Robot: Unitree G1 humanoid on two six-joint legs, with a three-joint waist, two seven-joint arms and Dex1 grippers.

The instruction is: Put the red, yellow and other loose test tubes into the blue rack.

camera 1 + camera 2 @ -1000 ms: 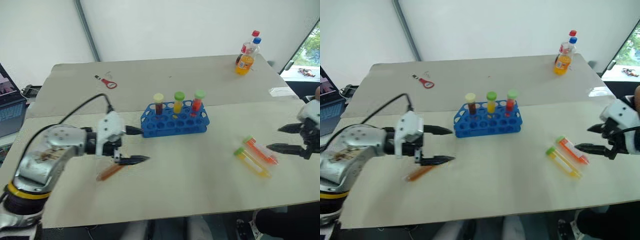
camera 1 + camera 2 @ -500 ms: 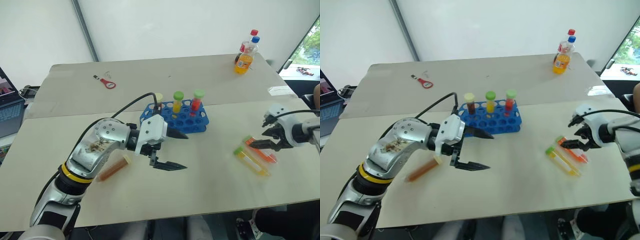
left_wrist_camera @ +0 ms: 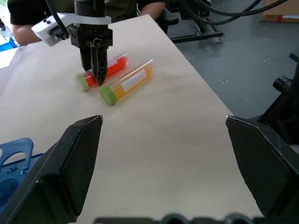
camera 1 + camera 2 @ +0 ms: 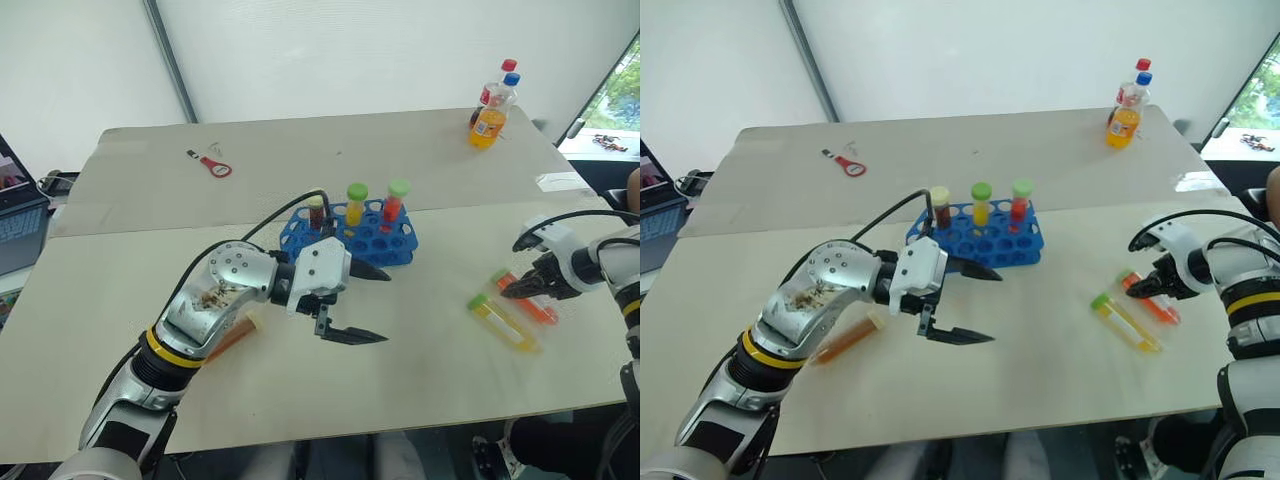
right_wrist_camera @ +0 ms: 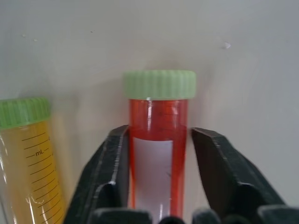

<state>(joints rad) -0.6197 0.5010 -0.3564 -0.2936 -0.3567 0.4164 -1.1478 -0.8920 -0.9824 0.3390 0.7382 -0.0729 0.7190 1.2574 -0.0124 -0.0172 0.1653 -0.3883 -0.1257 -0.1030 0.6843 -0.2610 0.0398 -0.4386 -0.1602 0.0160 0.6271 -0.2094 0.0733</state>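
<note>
My right gripper [image 5: 159, 154] has come down and closed on the red tube [image 5: 158, 140], which lies on the table [image 4: 430, 340] between my fingers, its green cap just past their tips. My left gripper [image 4: 368, 303] has swung rightward in front of the rack [image 4: 350, 238] and hangs wide open, holding nothing. The yellow tube [image 4: 503, 321] lies just beside the red one. The amber tube [image 4: 845, 338] lies under my left arm.
</note>
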